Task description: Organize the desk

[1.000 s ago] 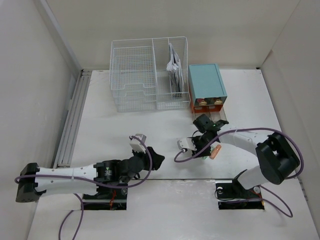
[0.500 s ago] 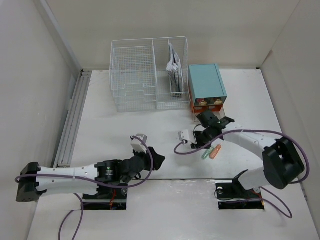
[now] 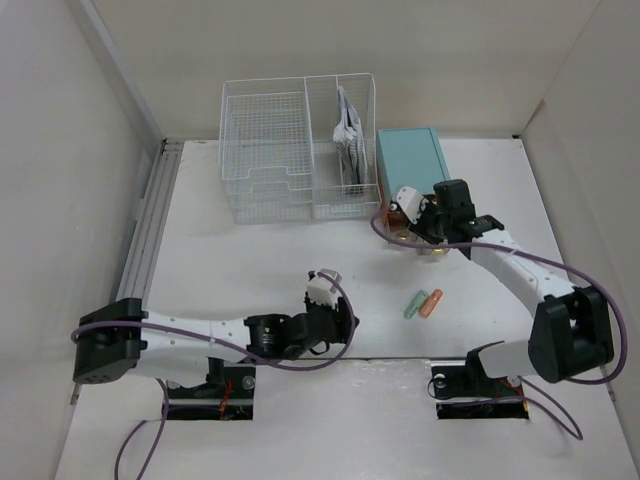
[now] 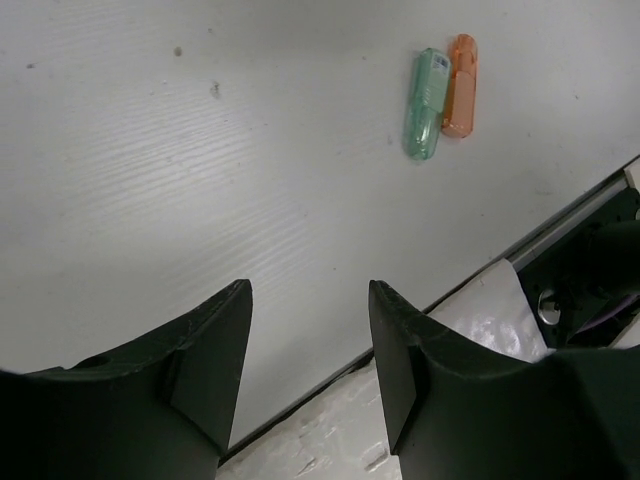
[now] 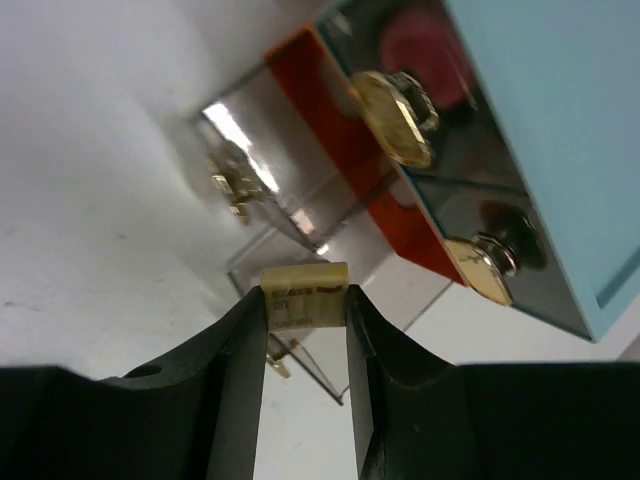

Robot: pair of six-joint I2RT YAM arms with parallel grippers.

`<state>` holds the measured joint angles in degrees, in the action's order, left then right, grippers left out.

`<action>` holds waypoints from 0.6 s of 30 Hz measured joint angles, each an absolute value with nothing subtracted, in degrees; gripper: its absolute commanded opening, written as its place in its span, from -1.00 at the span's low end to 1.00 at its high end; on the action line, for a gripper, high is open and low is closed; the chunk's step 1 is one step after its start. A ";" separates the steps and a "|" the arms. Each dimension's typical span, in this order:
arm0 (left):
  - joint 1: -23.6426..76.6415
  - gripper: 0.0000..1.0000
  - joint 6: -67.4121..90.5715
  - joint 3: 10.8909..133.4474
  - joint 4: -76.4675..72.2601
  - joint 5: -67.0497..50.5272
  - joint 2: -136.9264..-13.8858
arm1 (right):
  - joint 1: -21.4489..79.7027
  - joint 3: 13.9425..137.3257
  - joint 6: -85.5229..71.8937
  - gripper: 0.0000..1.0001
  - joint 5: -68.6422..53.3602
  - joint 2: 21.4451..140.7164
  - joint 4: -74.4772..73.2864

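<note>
right gripper point(image 5: 303, 305) is clamped on a small yellowish block point(image 5: 304, 285), held right over the clear drawer point(image 5: 300, 215) standing open at the front of the teal drawer box point(image 3: 410, 165) w/ gold knobs point(image 5: 395, 105), prob so it can drop in. left gripper point(image 4: 310, 300) hangs low over the desk point(image 3: 230, 260), jaws apart, nothing in them. a green tube point(image 4: 427, 105) & an orange tube point(image 4: 460, 85) lie touching just ahead of it, likely the next pick. print on the block & the green label is too small to read.
</note>
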<state>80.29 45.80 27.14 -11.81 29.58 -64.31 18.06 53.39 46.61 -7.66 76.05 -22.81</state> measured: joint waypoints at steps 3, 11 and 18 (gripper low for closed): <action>80.29 -0.06 44.93 28.73 -14.96 28.42 -68.62 | 16.03 53.87 44.34 -0.62 -3.68 79.31 -20.40; 80.29 -0.01 41.60 34.37 -18.72 26.89 -76.75 | 13.21 56.34 40.77 0.00 1.30 85.47 -18.74; 79.77 -0.01 38.11 41.78 -20.47 24.97 -84.31 | 11.62 56.53 40.01 0.21 -0.08 85.10 -18.87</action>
<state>79.77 38.11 41.78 -20.47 24.97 -84.31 11.62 56.53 40.01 -0.08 85.10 -18.87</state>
